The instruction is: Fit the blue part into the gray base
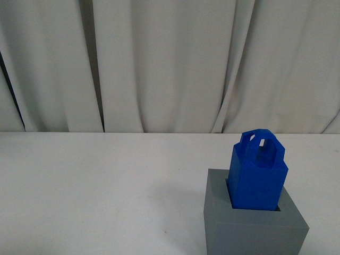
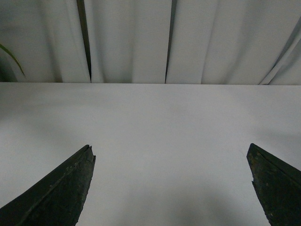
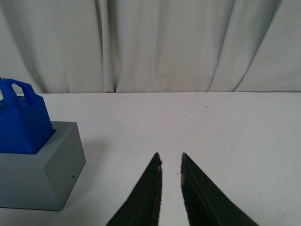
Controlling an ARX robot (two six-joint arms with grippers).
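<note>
Seated in the recess of the gray base [image 1: 255,228], lower right of the front view: the blue part [image 1: 257,178], upright with a slight lean, arched slotted handle on top, lower end hidden inside the recess, a thin dark gap showing at the recess edge. Standing on a white table [image 1: 95,186] before a pleated pale curtain [image 1: 170,64]; no arm or gripper visible in the front view. Faint shadow on the table left of the base. From the right wrist view, same pair at the left edge of the frame: blue part [image 3: 21,122] cut off by the frame border, gray base [image 3: 40,174] showing a side face that the front view hides. Right gripper [image 3: 170,160] at bottom centre of that frame, dark fingers nearly together with only a narrow slit between the tips, holding nothing, well apart from the base, over bare table. From the left wrist view, neither task thing in sight: only table [image 2: 155,141], curtain [image 2: 141,37] and a sliver of green leaf [image 2: 11,56] at the upper left edge. Left gripper [image 2: 170,155] spread wide, dark fingers at the lower left and lower right corners, nothing between them.
</note>
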